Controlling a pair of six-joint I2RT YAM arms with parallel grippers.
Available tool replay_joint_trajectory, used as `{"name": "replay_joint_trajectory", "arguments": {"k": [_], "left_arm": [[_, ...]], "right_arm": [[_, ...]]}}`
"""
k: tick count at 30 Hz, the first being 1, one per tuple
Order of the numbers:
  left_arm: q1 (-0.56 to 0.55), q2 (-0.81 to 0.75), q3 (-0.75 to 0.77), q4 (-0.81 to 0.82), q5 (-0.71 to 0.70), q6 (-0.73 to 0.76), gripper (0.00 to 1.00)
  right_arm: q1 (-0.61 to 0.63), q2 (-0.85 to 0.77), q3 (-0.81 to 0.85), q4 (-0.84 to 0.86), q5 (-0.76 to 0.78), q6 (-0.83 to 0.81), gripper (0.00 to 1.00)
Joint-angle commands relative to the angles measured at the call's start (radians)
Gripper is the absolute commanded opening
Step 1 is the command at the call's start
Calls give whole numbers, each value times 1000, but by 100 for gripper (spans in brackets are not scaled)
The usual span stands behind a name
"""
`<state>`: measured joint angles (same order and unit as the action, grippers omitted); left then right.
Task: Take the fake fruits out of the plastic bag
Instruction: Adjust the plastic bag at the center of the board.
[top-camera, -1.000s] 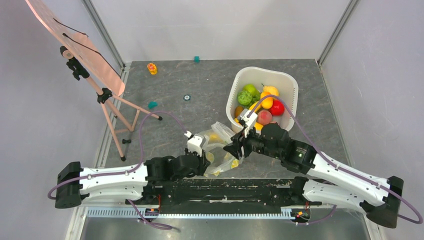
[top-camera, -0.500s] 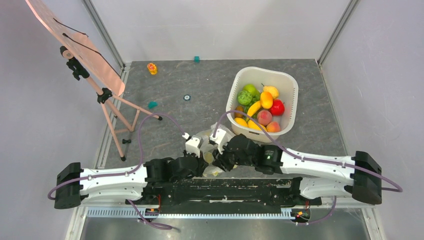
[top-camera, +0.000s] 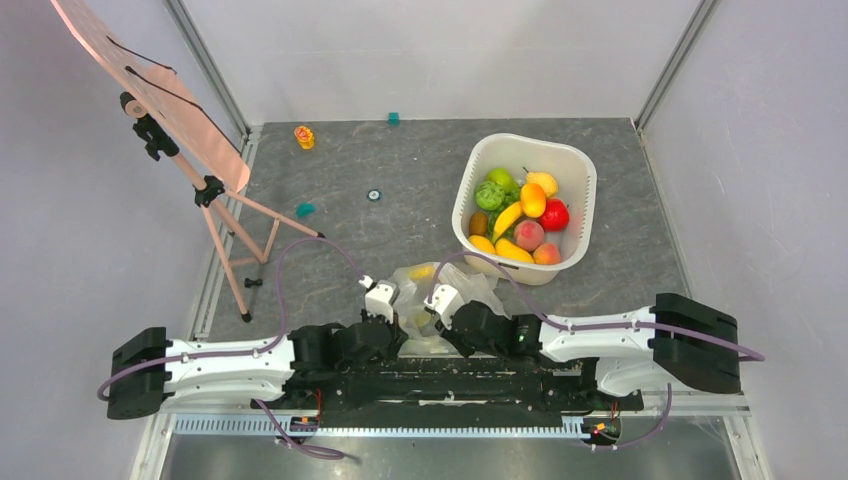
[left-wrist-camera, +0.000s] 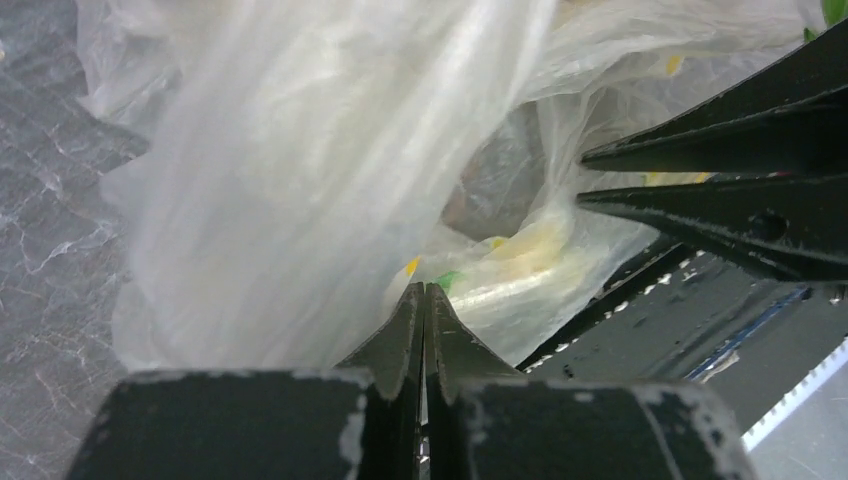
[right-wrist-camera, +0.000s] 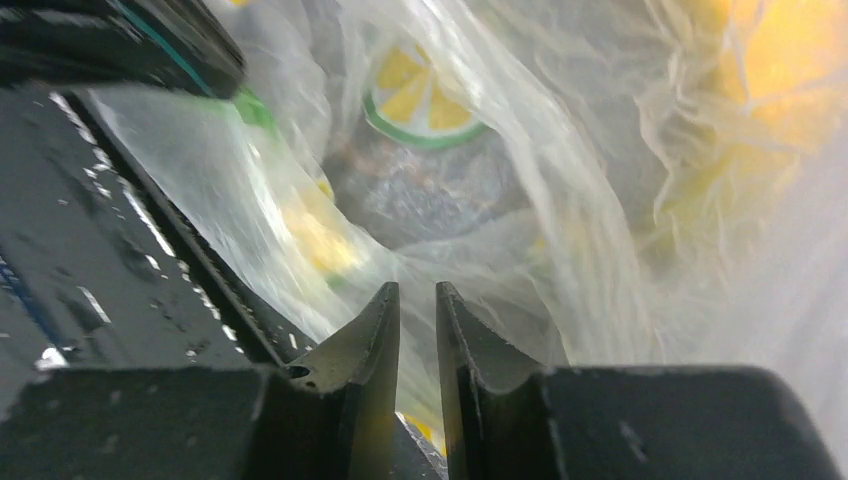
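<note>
Thin, crinkly and see-through, the lemon-slice-printed plastic bag is lying crumpled on the grey mottled table between our two grippers, with a yellow lump showing through its film. The other glossy fake fruits are sitting in the white rounded plastic basin just beyond it. Compared with half a second ago, we are seeing the right arm pulled back and lying lower along the near edge, while the bag is spreading wider. Our left gripper is clenching the bag's film, jaws pressed tight, and our right gripper is pointing slantwise down into the bag just beside it, released, jaws narrowly parted.
</note>
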<state>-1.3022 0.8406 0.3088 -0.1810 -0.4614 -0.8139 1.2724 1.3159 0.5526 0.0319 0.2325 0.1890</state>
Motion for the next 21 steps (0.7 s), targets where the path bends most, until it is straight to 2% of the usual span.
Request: {"name": "replay_joint_trajectory", "arguments": {"k": [1, 8, 18, 21], "left_arm": [[3, -32, -46, 67, -19, -51, 2], [3, -85, -66, 74, -29, -37, 2], [3, -98, -58, 51, -53, -40, 2], [3, -101, -41, 34, -73, -39, 3]], "right_arm": [[8, 6, -74, 174, 93, 53, 23], [8, 107, 52, 135, 122, -44, 27], [4, 249, 259, 10, 408, -134, 33], [4, 233, 286, -23, 416, -124, 38]]}}
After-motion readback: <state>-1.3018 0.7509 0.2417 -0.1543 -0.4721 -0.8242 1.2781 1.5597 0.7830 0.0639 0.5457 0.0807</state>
